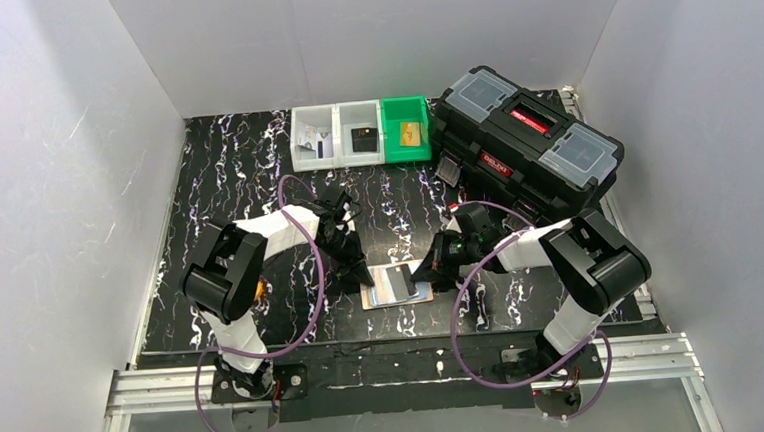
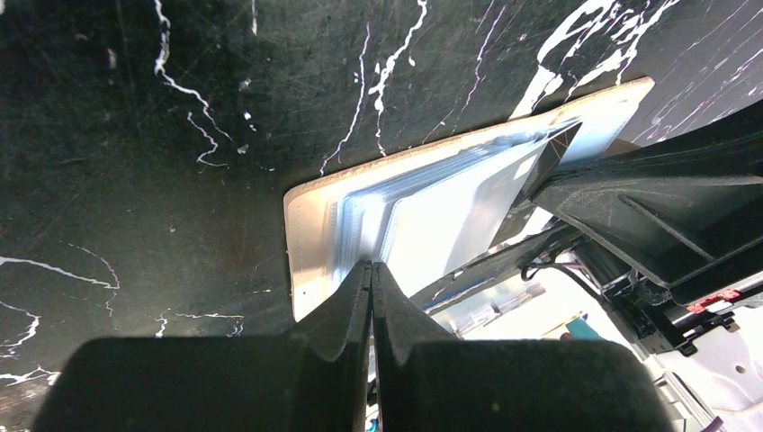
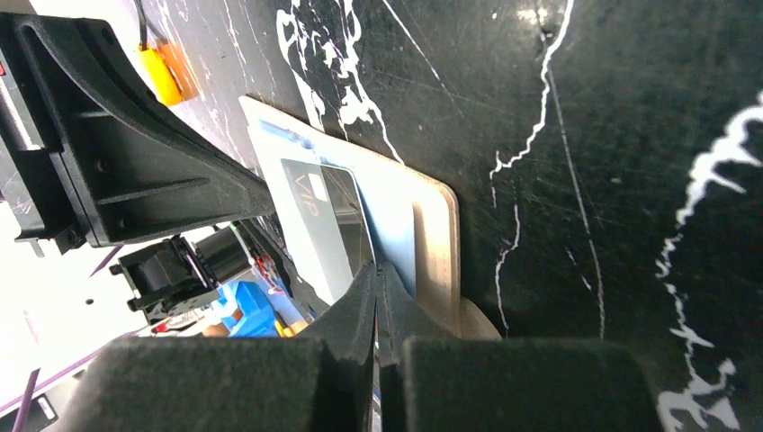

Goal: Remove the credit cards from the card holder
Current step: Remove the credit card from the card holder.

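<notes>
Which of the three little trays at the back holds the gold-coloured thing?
The green tray, rightmost of the three, beside the black toolbox. The left tray and middle tray are white.

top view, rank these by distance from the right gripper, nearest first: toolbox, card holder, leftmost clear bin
From the right gripper:
1. card holder, under the jaws, which pinch a credit card; front centre.
2. toolbox, behind it, back right.
3. leftmost clear bin, back row, left of centre.
</notes>
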Available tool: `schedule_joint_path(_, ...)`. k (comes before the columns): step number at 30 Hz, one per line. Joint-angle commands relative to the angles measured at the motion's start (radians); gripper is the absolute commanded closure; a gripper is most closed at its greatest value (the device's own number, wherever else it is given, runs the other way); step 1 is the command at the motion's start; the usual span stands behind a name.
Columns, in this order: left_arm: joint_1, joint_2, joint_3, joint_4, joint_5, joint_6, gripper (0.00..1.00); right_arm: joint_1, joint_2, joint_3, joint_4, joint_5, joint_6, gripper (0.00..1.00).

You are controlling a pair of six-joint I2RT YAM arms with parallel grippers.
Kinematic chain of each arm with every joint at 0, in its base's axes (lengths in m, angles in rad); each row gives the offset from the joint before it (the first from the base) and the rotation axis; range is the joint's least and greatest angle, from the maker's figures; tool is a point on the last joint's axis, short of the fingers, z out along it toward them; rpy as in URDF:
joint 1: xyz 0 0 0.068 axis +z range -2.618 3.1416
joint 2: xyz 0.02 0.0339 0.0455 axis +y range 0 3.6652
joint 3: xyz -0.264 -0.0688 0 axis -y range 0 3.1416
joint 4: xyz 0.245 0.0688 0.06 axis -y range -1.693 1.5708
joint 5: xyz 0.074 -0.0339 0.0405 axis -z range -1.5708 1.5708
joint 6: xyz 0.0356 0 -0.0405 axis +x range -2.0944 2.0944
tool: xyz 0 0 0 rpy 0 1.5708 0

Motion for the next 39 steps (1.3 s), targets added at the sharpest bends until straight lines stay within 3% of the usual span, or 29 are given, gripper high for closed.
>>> schedule_joint_path(1,-0.008,0.077,-0.053,-0.08,-0.294,0.069,1.0,-0.012,-0.033,-0.03,-0.076,0.088,-0.014,0.99)
schedule_joint_path(20,-0.009,0.066,-0.016,-0.102,-0.277,0.08,1.0,-0.049,-0.164,-0.055,-0.156,0.113,-0.047,0.99)
schedule_joint_path(30,-0.009,-0.002,0.082,-0.159,-0.236,0.082,1.0,-0.055,-0.219,-0.009,-0.213,0.092,-0.054,0.99)
schedule_joint_path(35,-0.009,-0.058,0.168,-0.217,-0.233,0.097,0.87,-0.055,-0.252,0.044,-0.273,0.09,-0.065,0.99)
schedule_joint_path(39,-0.009,-0.091,0.216,-0.243,-0.208,0.104,0.68,-0.055,-0.266,0.083,-0.295,0.075,-0.063,0.99)
